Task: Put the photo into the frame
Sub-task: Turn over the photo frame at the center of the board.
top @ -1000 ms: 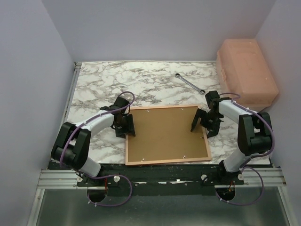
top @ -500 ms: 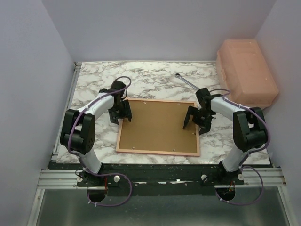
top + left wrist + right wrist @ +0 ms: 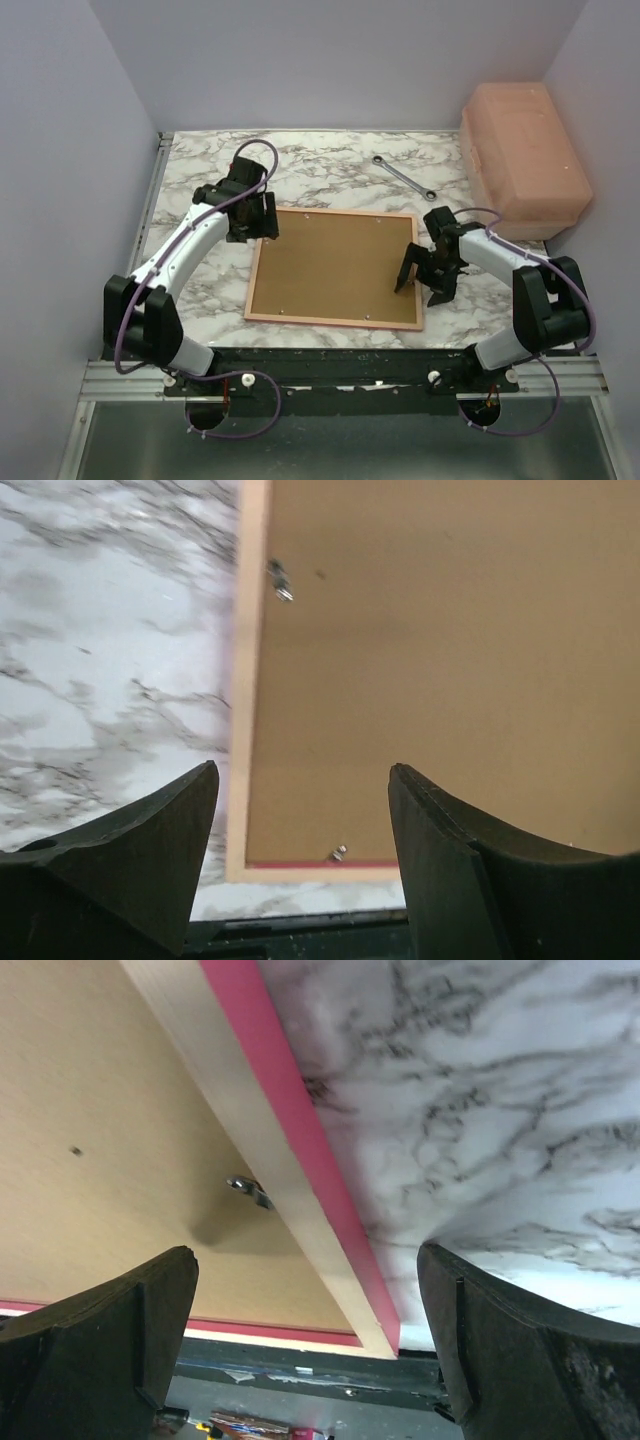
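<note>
Nearest the arm bases, the thin rectangular picture frame (image 3: 330, 321) lies flat and face down on the white-and-grey marbled table top (image 3: 200, 290). Its pale wood-coloured reverse rings a brown fibreboard backing panel (image 3: 335, 265) that fills the opening. The right gripper (image 3: 423, 286) stands over the frame's right-hand edge toward the near corner, one black finger above the panel and the other above the marble. Its jaws are spread wide and hold nothing. The right wrist camera adds what the overhead camera misses: the frame's bright pink outer side running between the two fingers, and a small metal tab (image 3: 250, 1190) on the panel just inside the wooden border. Farther back, the left gripper (image 3: 257, 226) hangs over the frame's far left corner, its fingers parted with nothing clamped between them. From the left wrist, the frame's near left corner sits low in the gap, close to one finger, with two more tabs of the same kind on the panel and a thin pink strip along one rail. Only the overhead camera takes in the far things: a silver metal spanner (image 3: 403, 177) on the marble beyond the frame's far right corner, and a salmon-pink rectangular plastic box (image 3: 522, 150) against the right wall.
</note>
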Robot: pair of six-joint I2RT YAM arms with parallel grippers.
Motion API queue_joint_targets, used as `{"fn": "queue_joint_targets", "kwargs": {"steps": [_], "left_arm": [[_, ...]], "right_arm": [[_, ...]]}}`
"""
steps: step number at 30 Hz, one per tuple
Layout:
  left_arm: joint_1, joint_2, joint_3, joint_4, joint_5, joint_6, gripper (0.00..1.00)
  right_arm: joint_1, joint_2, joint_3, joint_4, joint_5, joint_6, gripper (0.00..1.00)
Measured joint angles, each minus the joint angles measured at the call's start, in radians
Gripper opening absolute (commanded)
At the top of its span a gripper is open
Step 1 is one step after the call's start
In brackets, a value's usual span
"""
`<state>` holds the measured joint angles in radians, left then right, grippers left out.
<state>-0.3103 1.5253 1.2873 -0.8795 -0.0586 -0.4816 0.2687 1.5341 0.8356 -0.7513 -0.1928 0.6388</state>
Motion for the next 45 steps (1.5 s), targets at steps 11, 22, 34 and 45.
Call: {"fn": "queue_joint_targets", "kwargs": {"steps": [11, 22, 34, 45], "left_arm": [[-0.335, -0.165, -0.224, 0.16, 0.15, -0.024, 0.79], [-0.458, -0.164, -0.219, 0.283, 0.225, 0.018, 0.8], [-0.629, -0.158, -0.214, 0.312, 0.224, 0.208, 0.8], [-0.774, -0.103, -0.214, 0.319, 0.002, 0.348, 0.8]], "right_arm": [[0.0, -0.131, -0.146, -0.001, -0.086, 0.056, 0.76], [0.0, -0.131, -0.19, -0.007, -0.134, 0.055, 0.16], [0.011, -0.13, -0.084, -0.056, -0.062, -0.01, 0.0], [0.006, -0.13, 0.066, -0.213, -0.062, -0.035, 0.0]]}}
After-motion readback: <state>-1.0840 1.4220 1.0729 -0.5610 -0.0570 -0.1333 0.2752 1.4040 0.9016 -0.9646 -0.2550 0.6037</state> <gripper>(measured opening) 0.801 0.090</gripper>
